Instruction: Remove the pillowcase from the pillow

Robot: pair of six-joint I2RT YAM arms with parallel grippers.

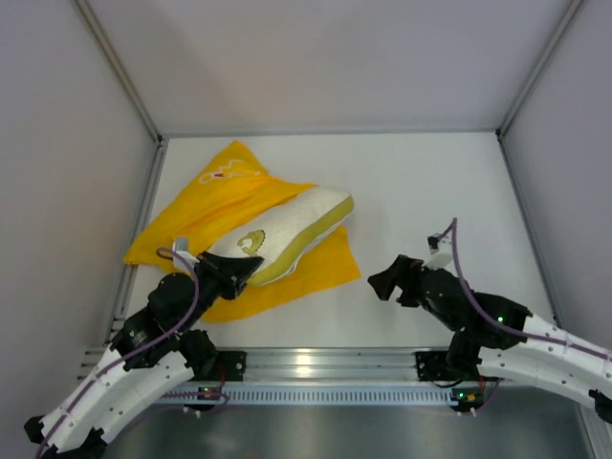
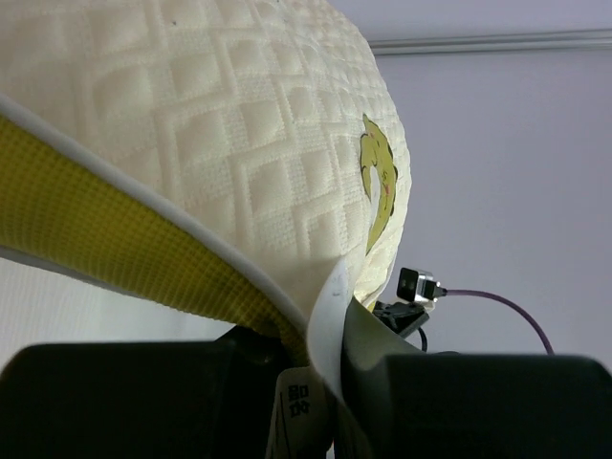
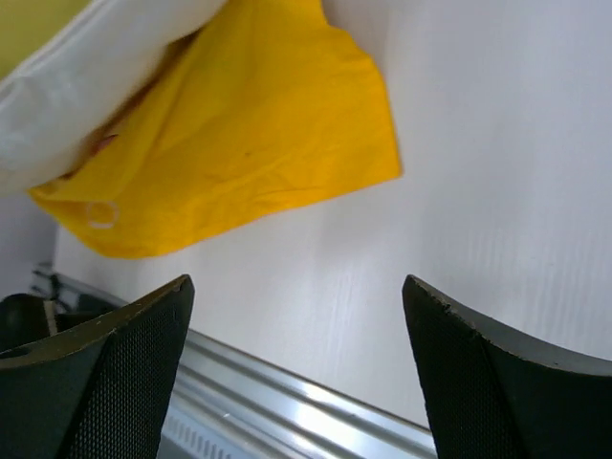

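The pillow (image 1: 287, 229) is held up at the left of the bench (image 1: 430, 182), above the pillowcase (image 1: 206, 206), which spreads flat beneath it and beyond it on both sides. The pillow looks already out of the case.

The left fingers (image 2: 124, 402) are closed on the pillow's near corner, pinching the seam and white tag (image 2: 298, 402). The right fingers (image 3: 105, 373) are spread wide and empty, hovering over bare bench close beside the cloth.

The pillow seems light, plump and springy; its piped edge gives the firmest hold. The case is thin, limp cloth that will drag and bunch, so it is best pinched at a free corner or hem and pinned while the pillow lifts away.
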